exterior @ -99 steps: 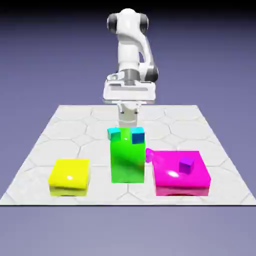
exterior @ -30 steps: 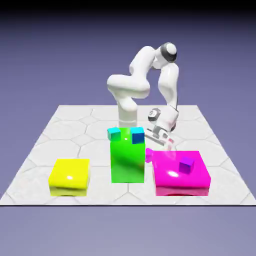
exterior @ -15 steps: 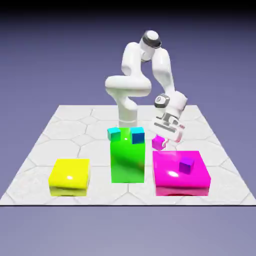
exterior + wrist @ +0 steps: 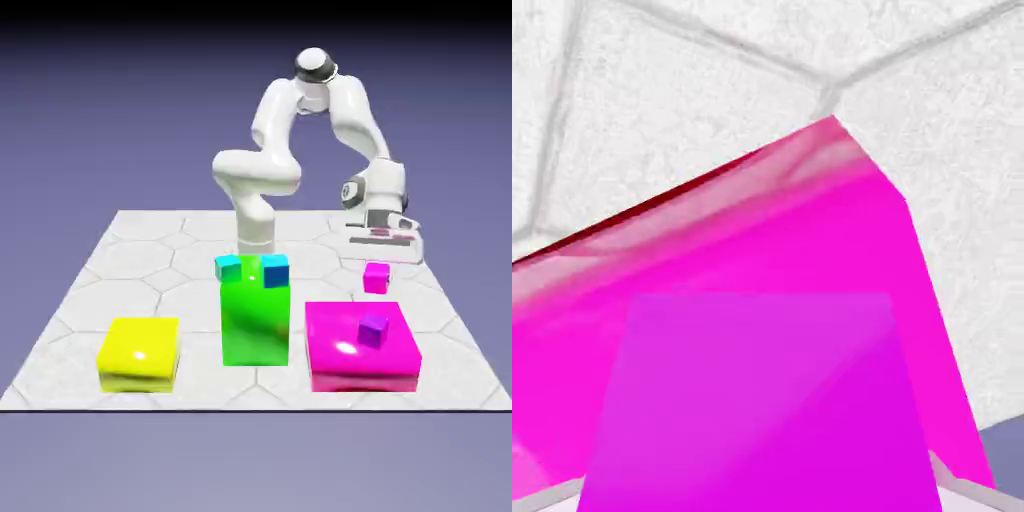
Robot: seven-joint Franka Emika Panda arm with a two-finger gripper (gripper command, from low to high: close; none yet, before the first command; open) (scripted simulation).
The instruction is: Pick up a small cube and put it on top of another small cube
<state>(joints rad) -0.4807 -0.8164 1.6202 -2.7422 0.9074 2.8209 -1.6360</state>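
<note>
Above the back right corner of the big magenta block (image 4: pixel 360 340), the small pink cube (image 4: pixel 376 277) hangs in the air, pinched between the fingers of the gripper (image 4: pixel 378 268). It is clear of every surface. From the hand camera the cube (image 4: pixel 762 400) fills the lower half of the picture, with the glossy top and one corner of the magenta block (image 4: pixel 852 210) below it and pale hexagon-patterned table (image 4: pixel 712 90) beyond. The fingertips themselves are mostly hidden by the cube.

The small purple cube (image 4: pixel 373 328) sits on top of the magenta block, toward its right side, and in the exterior view it lies almost straight under the carried cube, nearer the front edge of the table. It does not show in the hand view, so the pink cube is probably not yet over it.

Toward the middle of the table stands a tall green block (image 4: pixel 254 322) with a small cyan cube (image 4: pixel 229 267) and a small blue cube (image 4: pixel 275 270) on its top. A flat yellow block (image 4: pixel 139 352) lies near the front left corner. The white arm (image 4: pixel 300 130) arches over from the back edge.

The step in hand looks like the carry, with the lift done. The next move calls for bringing the pink cube squarely over the purple one, lowering until the faces meet, and only then spreading the fingers; the target is tiny, so a small offset could tip the cube off.
</note>
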